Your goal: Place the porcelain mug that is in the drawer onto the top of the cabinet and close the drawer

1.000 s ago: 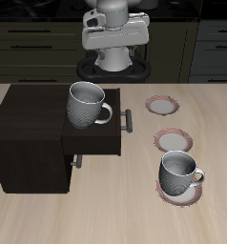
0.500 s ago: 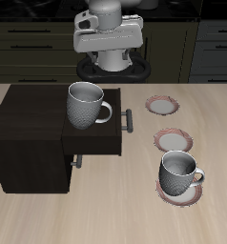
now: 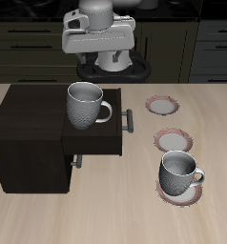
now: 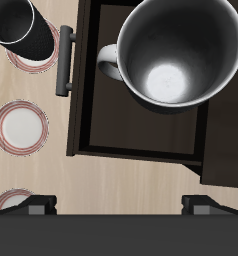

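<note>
Speckled porcelain mug (image 3: 85, 105) stands upright in the open drawer (image 3: 96, 133), handle toward the drawer front. Cabinet (image 3: 28, 116) top bare. Hand (image 4: 119, 206) hangs high over the drawer, fingers apart, empty. Step: approach. Next: descend, grip the mug's rim.

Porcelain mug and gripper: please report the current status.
Gripper open, high above the table, holding nothing. Porcelain mug upright in the open drawer, not yet on the cabinet. Nothing in the way.
</note>
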Motion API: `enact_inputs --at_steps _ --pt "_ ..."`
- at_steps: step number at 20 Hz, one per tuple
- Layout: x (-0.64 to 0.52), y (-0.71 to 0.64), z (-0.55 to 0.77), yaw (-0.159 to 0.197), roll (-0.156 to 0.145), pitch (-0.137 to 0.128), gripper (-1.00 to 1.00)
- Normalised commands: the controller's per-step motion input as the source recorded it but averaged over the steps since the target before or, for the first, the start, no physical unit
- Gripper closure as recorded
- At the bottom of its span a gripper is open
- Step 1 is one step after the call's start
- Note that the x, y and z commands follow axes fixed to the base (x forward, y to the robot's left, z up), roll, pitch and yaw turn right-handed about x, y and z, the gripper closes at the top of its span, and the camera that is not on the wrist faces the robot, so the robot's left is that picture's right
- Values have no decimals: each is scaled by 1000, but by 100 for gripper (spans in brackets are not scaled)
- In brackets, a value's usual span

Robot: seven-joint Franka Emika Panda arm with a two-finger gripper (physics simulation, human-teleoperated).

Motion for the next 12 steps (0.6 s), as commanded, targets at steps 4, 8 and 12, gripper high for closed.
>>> enact_inputs --at_steps 4,8,12 --pt "129 -98 50 22 -9 -7 -100" --pt "179 -53 34 41 -11 -1 -100" --pt "180 -42 67 34 -26 -15 -100"
